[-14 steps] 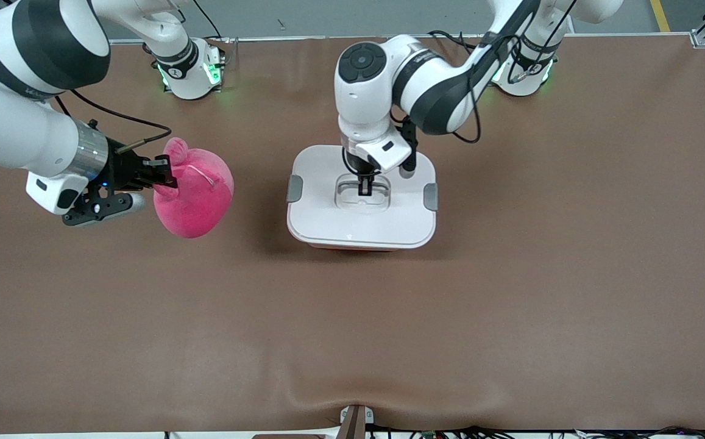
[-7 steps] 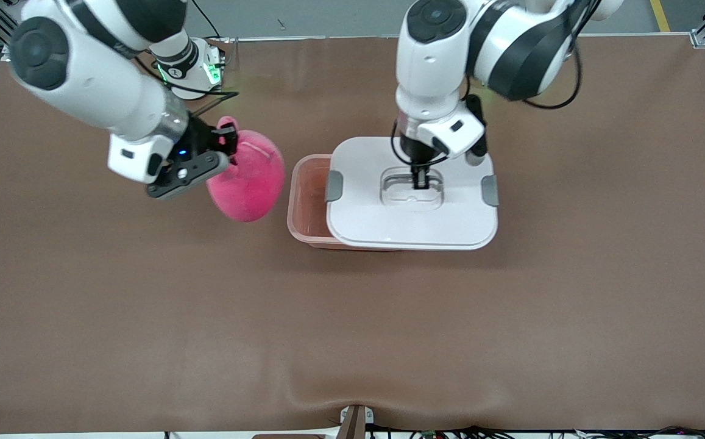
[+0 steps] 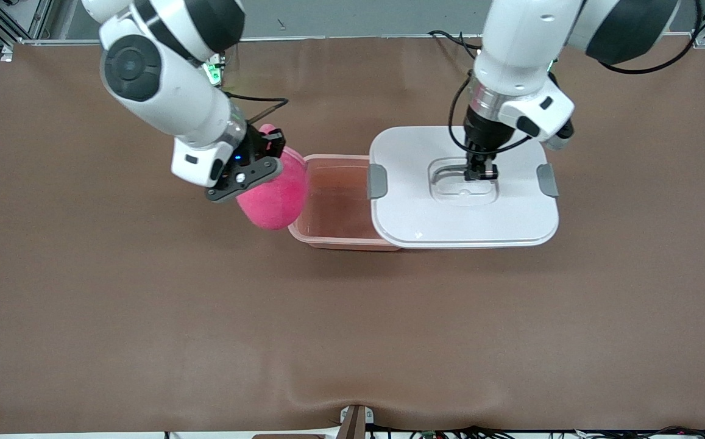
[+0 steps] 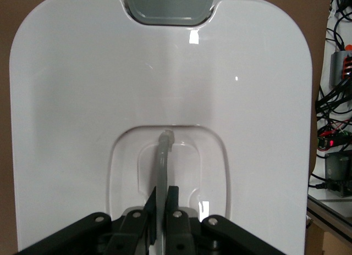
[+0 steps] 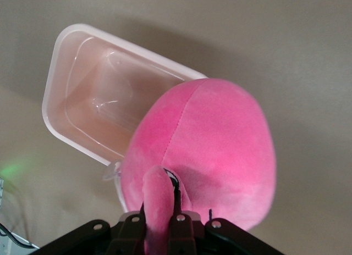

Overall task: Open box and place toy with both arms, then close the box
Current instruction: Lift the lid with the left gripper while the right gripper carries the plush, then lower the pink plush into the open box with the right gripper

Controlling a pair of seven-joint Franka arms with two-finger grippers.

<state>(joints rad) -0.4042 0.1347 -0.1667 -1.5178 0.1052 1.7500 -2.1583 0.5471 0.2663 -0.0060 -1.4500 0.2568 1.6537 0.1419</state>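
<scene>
Pink plush fills the right gripper (image 3: 267, 160), clamped on the toy (image 3: 273, 195) in the air just beside the open box (image 3: 334, 201), toward the right arm's end. The left gripper (image 3: 480, 174) pinches the handle (image 4: 163, 159) of the lid (image 3: 425, 219), held over the box's other end.

The box base (image 3: 335, 204) is left uncovered on the side toward the right tool (image 3: 265, 160). Its other end is overhung by the lid (image 3: 462, 210), held up by the left tool (image 3: 481, 173). The toy (image 3: 272, 194) hangs at the rim.
</scene>
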